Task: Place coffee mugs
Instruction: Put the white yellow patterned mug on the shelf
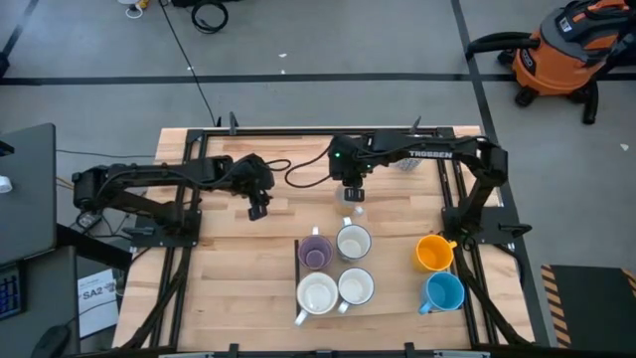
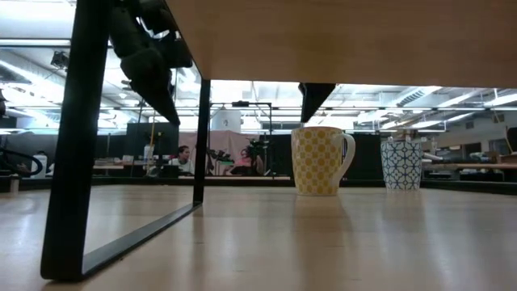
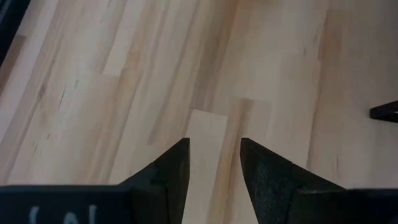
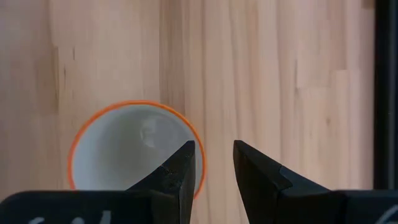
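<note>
My right gripper (image 1: 353,196) is open and hovers just above a yellow-patterned mug (image 2: 319,162) that stands on its base mid-table. In the right wrist view the mug's orange rim and pale inside (image 4: 134,152) lie below, with one finger (image 4: 183,165) over the rim's edge. My left gripper (image 1: 257,209) is open over bare wood (image 3: 214,142). Near the front stand a purple mug (image 1: 316,253), three white mugs (image 1: 353,242), (image 1: 318,294), (image 1: 356,286), an orange mug (image 1: 434,253) and a blue mug (image 1: 443,292). A blue-patterned mug (image 2: 401,164) stands toward the far right.
A thin black bar (image 1: 297,261) lies beside the purple mug. In the low view a dark frame (image 2: 77,145) and a wooden board (image 2: 339,40) fill the foreground. Bare wood shows on the table's left half (image 1: 238,278). An orange vacuum (image 1: 561,50) sits on the floor beyond.
</note>
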### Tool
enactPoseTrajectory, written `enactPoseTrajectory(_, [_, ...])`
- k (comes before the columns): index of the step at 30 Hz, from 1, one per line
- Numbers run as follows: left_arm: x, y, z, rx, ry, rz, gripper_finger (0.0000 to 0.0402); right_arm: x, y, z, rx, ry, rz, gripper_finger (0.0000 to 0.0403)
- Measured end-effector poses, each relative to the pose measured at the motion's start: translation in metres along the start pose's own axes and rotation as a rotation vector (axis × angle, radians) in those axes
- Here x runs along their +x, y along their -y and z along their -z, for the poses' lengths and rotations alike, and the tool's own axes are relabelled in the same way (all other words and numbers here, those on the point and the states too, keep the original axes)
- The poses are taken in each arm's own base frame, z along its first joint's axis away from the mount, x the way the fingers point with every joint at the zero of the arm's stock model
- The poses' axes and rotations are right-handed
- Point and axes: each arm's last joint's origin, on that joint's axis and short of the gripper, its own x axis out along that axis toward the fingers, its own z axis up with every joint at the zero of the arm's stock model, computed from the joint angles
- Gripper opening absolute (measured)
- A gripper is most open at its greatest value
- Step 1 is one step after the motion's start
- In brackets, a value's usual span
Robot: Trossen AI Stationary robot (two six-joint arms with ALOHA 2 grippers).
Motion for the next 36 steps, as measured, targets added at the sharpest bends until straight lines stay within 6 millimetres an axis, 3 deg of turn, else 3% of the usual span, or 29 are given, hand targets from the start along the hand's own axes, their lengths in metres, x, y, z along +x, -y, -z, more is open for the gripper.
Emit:
enactPoseTrajectory(5, [0.000, -0.001, 0.000, -0.005, 0.004, -0.005, 0.0149, 0.015, -0.001, 0.001, -0.036, -0.063, -0.017, 0.0115])
enactPoseTrajectory(17, [0.000, -0.001, -0.001, -0.010, 0.006, -0.006, 0.0149, 0.017, -0.001, 0.002, -0.068, -0.075, -0.035, 0.0115])
enactPoseTrajectory(26, [0.000, -0.001, -0.001, -0.011, 0.008, -0.006, 0.0149, 0.038, -0.002, 0.007, -0.065, -0.118, -0.059, 0.0115])
enactPoseTrajectory(36, [0.000, -0.001, -0.002, -0.012, 0.018, -0.006, 0.0149, 0.040, -0.001, 0.005, -0.064, -0.094, -0.056, 0.0105])
